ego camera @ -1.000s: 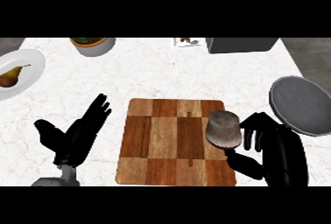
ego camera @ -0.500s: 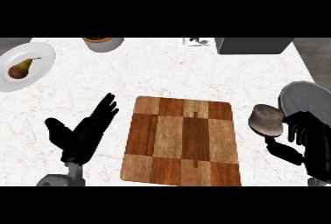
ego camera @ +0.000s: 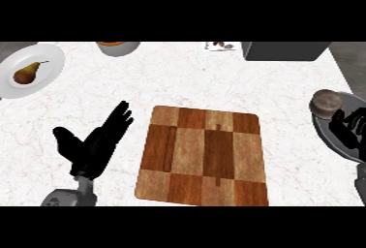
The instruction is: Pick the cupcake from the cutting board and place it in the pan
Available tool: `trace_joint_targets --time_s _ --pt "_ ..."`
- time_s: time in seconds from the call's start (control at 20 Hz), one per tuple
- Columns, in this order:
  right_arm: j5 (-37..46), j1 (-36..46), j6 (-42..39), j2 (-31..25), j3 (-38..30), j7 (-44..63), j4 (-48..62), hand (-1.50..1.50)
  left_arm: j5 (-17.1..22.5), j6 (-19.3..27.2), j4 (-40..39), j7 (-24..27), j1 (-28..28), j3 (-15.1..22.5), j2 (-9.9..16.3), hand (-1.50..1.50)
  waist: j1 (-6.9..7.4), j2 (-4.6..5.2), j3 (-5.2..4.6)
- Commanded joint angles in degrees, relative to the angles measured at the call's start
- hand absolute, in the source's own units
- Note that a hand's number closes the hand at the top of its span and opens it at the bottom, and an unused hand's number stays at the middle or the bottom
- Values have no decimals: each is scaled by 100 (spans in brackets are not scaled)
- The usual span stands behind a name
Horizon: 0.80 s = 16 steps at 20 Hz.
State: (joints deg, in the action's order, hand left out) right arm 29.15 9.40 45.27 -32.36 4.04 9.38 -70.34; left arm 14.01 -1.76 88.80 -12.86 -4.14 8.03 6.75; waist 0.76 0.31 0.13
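Note:
The cupcake (ego camera: 327,102), brownish grey and round, is at the far right edge of the head view, over the far left rim of the grey pan (ego camera: 334,139). My right hand (ego camera: 350,129) is curled just below and beside it, its fingers at the cupcake's lower side. Most of the pan is cut off by the view's right edge. The wooden cutting board (ego camera: 205,154) lies bare in the middle of the counter. My left hand (ego camera: 97,142) rests open to the left of the board, fingers up.
A white plate (ego camera: 49,60) with a pear (ego camera: 26,73) sits at the back left. A plant pot stands at the back, and a dark box (ego camera: 284,50) at the back right. A small item (ego camera: 220,45) lies between them.
My right hand carried the cupcake off the cutting board and rightward to the pan. The view shifted, so everything slid right. The left hand kept its pose.

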Motion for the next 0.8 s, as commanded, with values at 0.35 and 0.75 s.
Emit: trace_joint_targets --time_s 0.35,0.75 --pt "-1448 1771 -120 12 -1600 -3118 3683 150 -66 -76 301 -114 126 103 -21 0 147 30 13" --pt "-1024 2149 -972 -590 -1473 -2671 5450 -150 -191 -100 -95 151 -42 176 -175 0 331 131 24"
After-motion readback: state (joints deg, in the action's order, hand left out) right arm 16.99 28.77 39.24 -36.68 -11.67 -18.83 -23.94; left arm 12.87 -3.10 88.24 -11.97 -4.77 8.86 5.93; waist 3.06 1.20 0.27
